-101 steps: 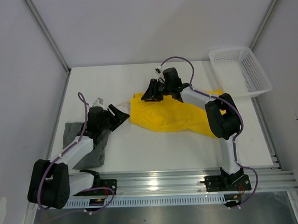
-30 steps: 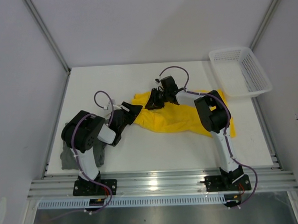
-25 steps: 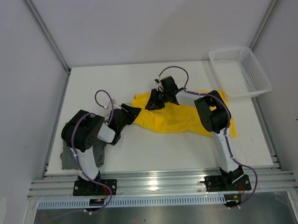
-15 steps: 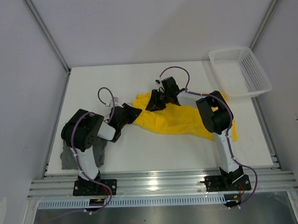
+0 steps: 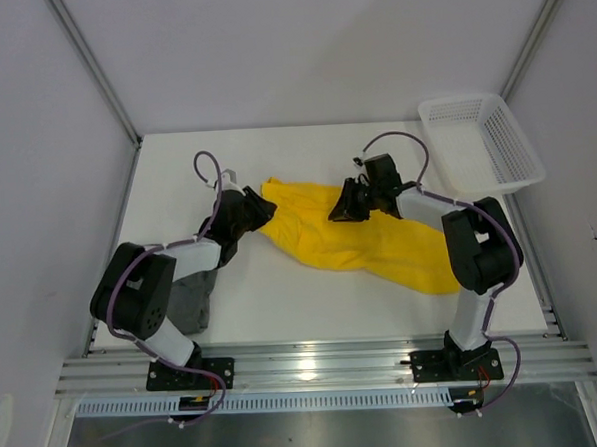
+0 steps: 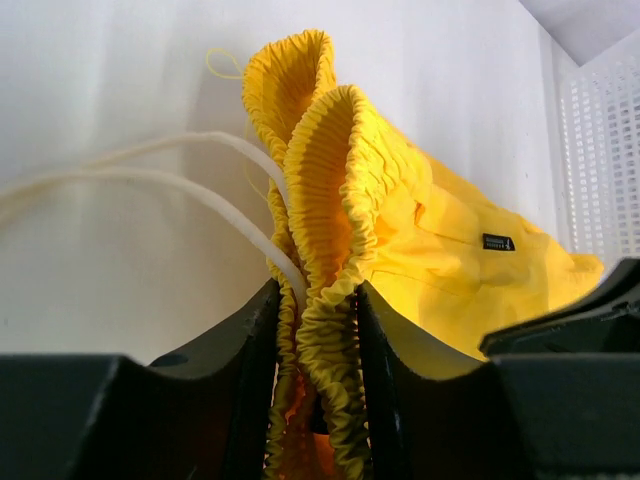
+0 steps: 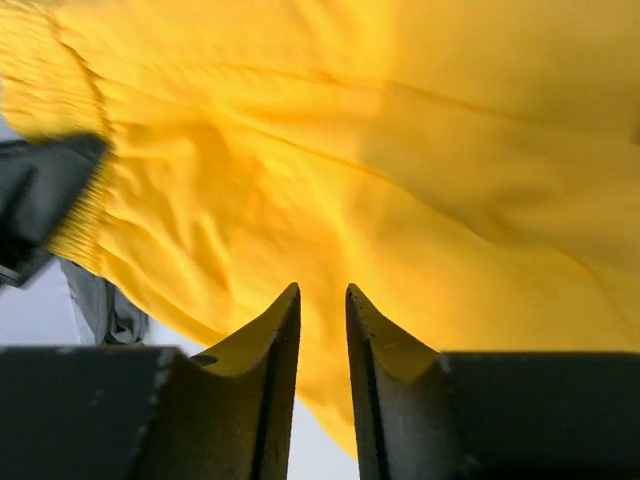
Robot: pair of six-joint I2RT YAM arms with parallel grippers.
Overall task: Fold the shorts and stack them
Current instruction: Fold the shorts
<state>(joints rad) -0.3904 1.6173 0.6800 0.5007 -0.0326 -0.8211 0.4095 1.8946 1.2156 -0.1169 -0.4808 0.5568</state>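
Note:
The yellow shorts [image 5: 369,235] lie stretched across the middle of the table. My left gripper [image 5: 259,213] is shut on their gathered elastic waistband [image 6: 330,150] at the left end, and a white drawstring [image 6: 150,180] trails from it. My right gripper [image 5: 344,209] is over the middle of the yellow shorts [image 7: 400,150], its jaws nearly together and empty above the cloth. A small dark tag [image 6: 497,241] shows on the yellow cloth. The dark grey shorts [image 5: 190,301] lie crumpled at the near left, partly under my left arm.
A white mesh basket [image 5: 487,144] stands at the back right corner and also shows in the left wrist view as the basket [image 6: 600,140]. Grey walls close in the table on three sides. A metal rail [image 5: 316,368] runs along the near edge.
My left gripper closed on the waistband and its arm stretched forward. My right gripper moved to the right over the yellow shorts.

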